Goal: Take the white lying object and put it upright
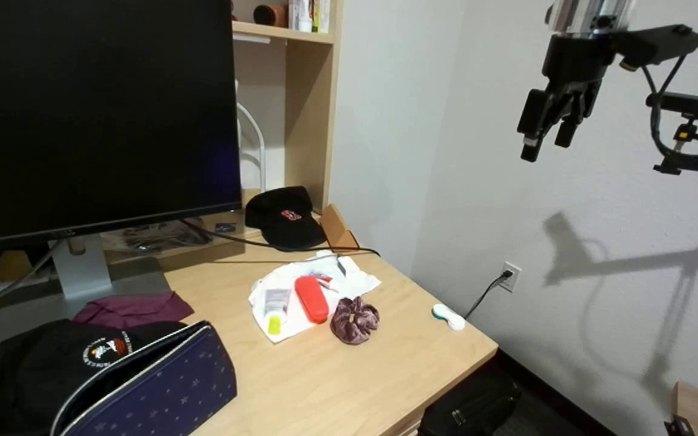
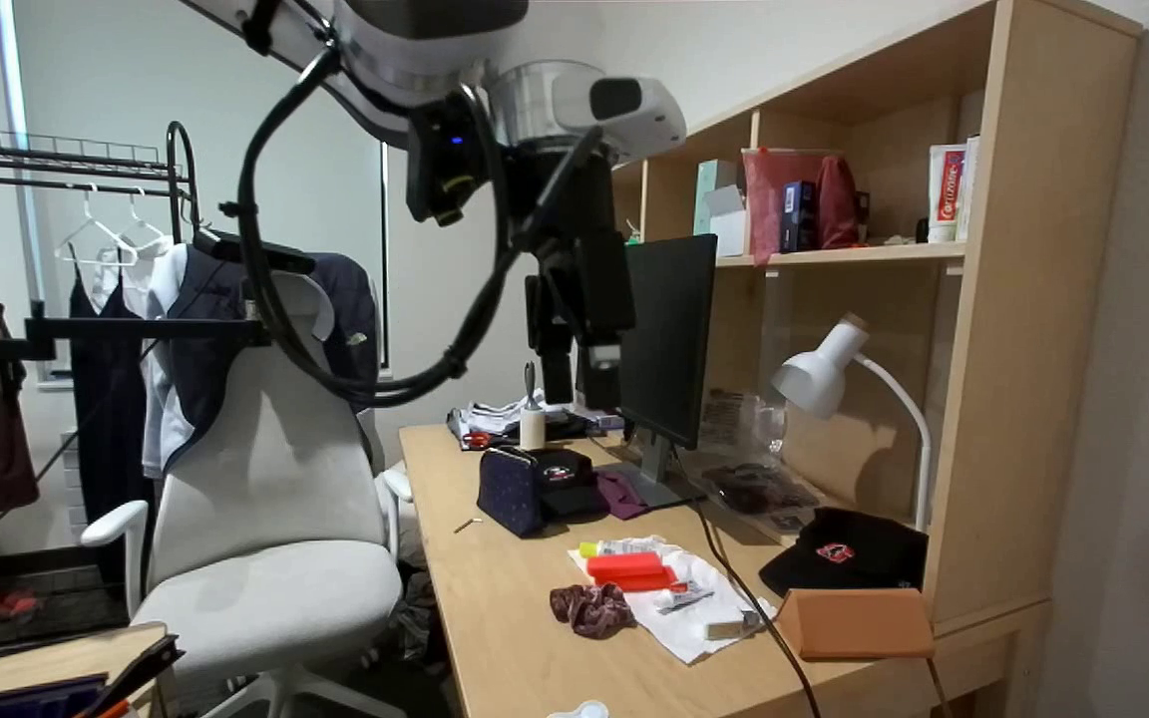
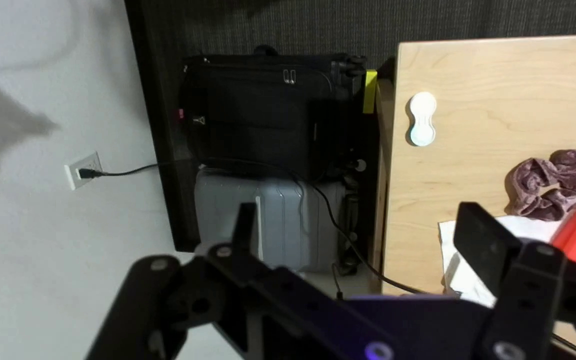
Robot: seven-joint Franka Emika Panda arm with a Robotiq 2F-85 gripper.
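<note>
Contact lens case (image 3: 422, 119) is lying flat on the desk (image 1: 331, 375), near the edge and well below the gripper (image 1: 547, 144), and I'm taking it as the white lying object (a lime-capped tube (image 1: 277, 304) is lying farther from the tool too, so I'm not swearing to it). Gripper's hanging up in the air, pointing down, fingers (image 3: 483, 245) spread apart with nothing sitting between them. Going by the wrist view, the case is showing up out past the fingertips, closer in line with the finger on the same side as the scrunchie (image 3: 555, 185).

Progress-wise I'm calling it basically zero: the gripper isn't touching the case, so no gripping, lifting or turning is happening yet. That's leaving the whole job: lining up over it, coming down, closing on it, tipping it on end below the tool, then letting go once it's balancing. I'm guessing that last bit is going to be the fiddly part, since those rounded ends aren't offering much of a base.
</note>
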